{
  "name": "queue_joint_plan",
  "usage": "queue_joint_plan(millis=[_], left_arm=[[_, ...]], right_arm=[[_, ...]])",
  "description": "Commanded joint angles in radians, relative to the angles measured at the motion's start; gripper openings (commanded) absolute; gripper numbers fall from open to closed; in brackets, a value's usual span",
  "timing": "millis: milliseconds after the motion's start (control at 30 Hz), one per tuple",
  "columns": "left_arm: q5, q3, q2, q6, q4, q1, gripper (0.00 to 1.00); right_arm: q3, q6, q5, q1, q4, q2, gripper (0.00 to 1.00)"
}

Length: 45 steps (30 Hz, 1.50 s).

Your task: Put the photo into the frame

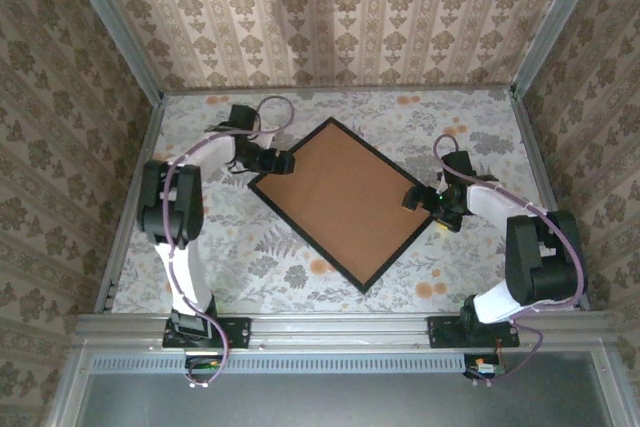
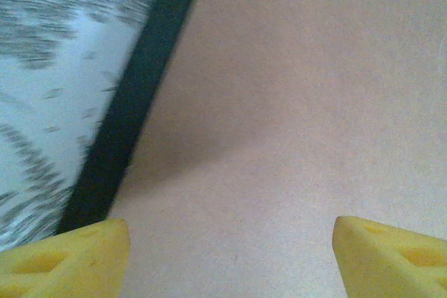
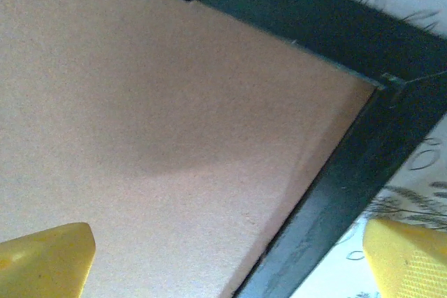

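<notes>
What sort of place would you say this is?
Probably a robot test cell dressed like a room: wallpapered panels between metal posts, a floral tabletop, and arm bases bolted to a rail at the near edge.

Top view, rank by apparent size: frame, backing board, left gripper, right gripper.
Largest: the frame.
Next: the backing board, lying within it.
Smallest: left gripper and right gripper, which look alike, so unranked.
</notes>
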Motion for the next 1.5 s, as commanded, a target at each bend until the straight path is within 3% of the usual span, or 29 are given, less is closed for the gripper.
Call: queue_joint_plan(millis=[0,100,233,367,567,767,933,1167,1467], left_arm=[[-0.079,-0.132,-0.149,-0.196,0.186,0.039,0.78],[-0.157,-0.271,-0.271,-0.315,0.273,0.042,0.78],[-0.231,-0.417,-0.381,-0.425,0.290,0.045,0.78],[-0.272,-0.488,-0.423,-0.435,0.280,0.062,0.79],[-0.247,-0.472,-0.385,-0.442,0.284,0.095,0.79],[-0.238,-0.589,-0.430,-0.530,0.321,0.088,0.79],[-0.183,-0.657,-0.421,-0.628,0.426,0.022,0.78],[-0.135,-0.647,-0.357,-0.671,0.503,-0.032,0.77],[-0.094,-0.612,-0.275,-0.683,0.579,-0.053,0.77]], right_arm=[[0.043,-0.071,0.142,0.000,0.009,-0.091,1.00],[0.078,-0.092,0.144,0.003,0.101,-0.088,1.00],[0.199,-0.110,0.130,0.012,0.123,0.037,1.00],[0.278,-0.101,0.147,0.010,0.115,0.133,1.00],[0.330,-0.129,0.222,0.007,0.111,0.189,1.00],[0.478,-0.153,0.076,0.010,0.041,0.353,1.00],[0.530,-0.139,-0.031,0.041,0.038,0.440,0.99],[0.502,-0.146,-0.101,0.047,0.014,0.449,0.98],[0.325,-0.130,-0.196,0.068,0.028,0.333,0.96]])
